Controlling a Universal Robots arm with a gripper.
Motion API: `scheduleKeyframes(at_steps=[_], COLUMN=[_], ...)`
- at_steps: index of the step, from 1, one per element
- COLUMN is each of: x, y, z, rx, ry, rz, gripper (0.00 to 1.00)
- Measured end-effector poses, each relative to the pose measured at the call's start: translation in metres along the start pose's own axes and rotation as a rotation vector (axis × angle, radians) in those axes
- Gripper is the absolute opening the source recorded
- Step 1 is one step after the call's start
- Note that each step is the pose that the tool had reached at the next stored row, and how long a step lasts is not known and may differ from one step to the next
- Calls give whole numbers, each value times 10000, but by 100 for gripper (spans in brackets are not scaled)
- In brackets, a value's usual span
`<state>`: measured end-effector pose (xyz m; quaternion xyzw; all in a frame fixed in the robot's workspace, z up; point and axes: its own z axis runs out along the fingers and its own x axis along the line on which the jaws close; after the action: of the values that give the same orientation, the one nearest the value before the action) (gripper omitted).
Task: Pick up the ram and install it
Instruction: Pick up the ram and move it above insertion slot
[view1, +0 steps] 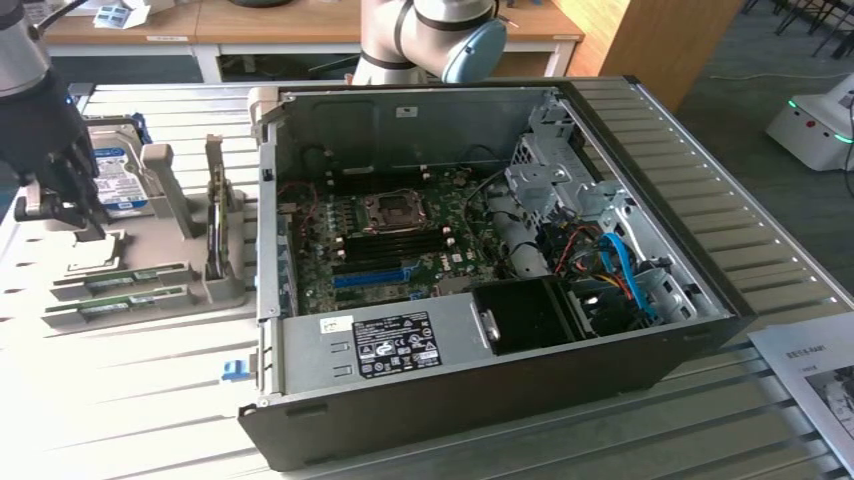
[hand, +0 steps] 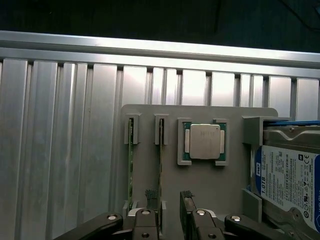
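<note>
- The black two-finger pincer (hand: 169, 196) is open a moderate way with nothing in it. It hangs over the flat grey plastic tray (hand: 215, 185), which sits at the exterior view's left, in the upper-middle part of that frame.
- The ram (hand: 161, 160) is a thin green circuit-board stick sitting edge-up in its tray slot, and it's in the gap between the two fingers. It's way closer to one ribbed fingertip (hand: 151, 194) than to the other. It looks nearly touching, but I can't say for sure.
- To do this step well, imo: shift sideways so the stick is centred in the gap and both pads land at the same time.
- Keep the fingers parallel to the board and squeeze the flat faces gently. Then pull straight up out of the slot so it doesn't bind or flex.
- Room is tight. One finger has to go down between the ram and the neighbour stick (hand: 130, 165), and the other goes between the ram and the CPU pocket. A crooked descent could knock either one.
- Head count:
  - two green sticks
  - one square silver-topped CPU (hand: 205, 141)
  - one silver hard drive with a blue-and-white label (hand: 287, 180)
  - one tray
  - one open black desktop PC case (view1: 467, 410)
- Everything sits on the ribbed aluminium counter (hand: 60, 150).
</note>
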<state>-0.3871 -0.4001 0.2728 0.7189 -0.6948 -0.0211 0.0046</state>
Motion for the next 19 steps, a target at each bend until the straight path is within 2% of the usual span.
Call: scheduleKeyframes(at_steps=[19], x=[4], y=[-6], z=[165], rx=[0], ry=[0], rz=[1], gripper=[31])
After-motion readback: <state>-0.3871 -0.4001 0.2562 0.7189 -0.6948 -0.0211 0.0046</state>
